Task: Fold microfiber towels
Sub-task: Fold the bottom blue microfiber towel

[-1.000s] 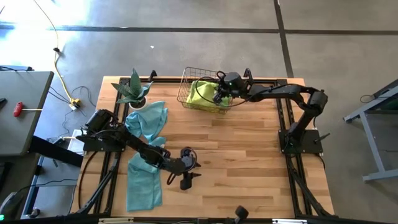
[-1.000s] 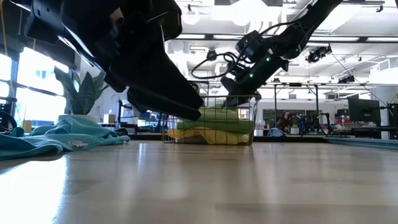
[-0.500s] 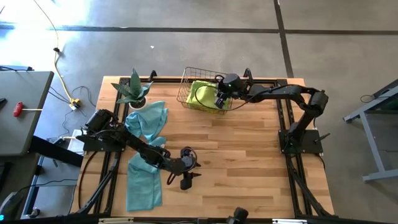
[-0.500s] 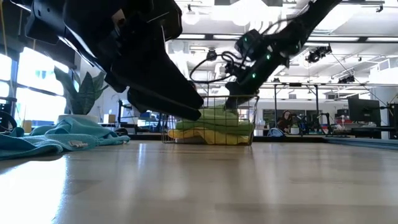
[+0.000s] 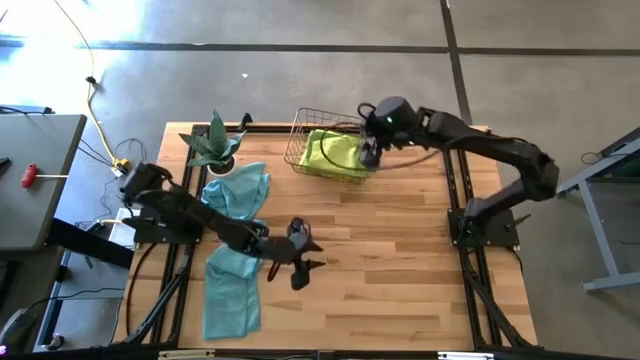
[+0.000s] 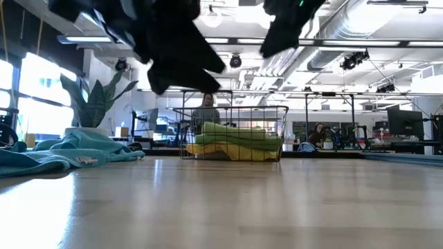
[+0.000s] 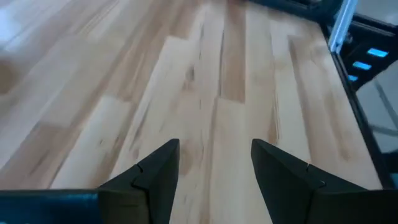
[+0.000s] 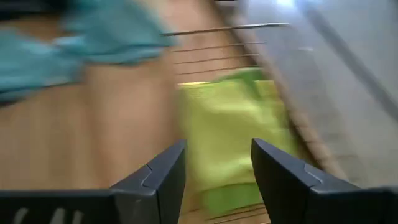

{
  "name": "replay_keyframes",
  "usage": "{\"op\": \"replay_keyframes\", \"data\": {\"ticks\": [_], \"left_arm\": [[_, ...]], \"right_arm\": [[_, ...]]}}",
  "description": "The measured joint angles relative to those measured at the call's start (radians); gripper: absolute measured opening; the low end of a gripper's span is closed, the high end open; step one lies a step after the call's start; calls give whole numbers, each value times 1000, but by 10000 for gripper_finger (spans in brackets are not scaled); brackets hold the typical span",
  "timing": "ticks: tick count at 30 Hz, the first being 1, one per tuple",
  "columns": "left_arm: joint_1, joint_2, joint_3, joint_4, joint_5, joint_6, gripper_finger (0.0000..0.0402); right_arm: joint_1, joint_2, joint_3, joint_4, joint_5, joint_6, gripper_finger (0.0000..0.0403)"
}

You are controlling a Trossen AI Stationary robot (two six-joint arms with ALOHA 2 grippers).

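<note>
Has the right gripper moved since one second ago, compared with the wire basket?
Yes. The right gripper has lifted up out of the wire basket and now sits above its right rim, fingers open and empty; the lime green towel lies inside.

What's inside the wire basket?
The wire basket holds a lime green towel on top, with a yellow towel under it, seen from the low view. Anything deeper in the pile is covered. The right end effector, open and empty, is above the basket's edge.
</note>
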Motion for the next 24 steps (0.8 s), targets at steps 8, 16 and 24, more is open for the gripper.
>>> {"op": "replay_keyframes", "data": {"ticks": [8, 16, 24], "left_arm": [[-87, -107, -1, -430, 341, -328, 191], [-331, -111, 0, -736, 426, -774, 191], [-463, -106, 0, -1005, 212, -964, 190]], "right_arm": [[292, -117, -113, -20, -139, 86, 167], [562, -128, -299, 132, -6, 165, 167], [746, -128, -470, 345, 7, 264, 167]]}}
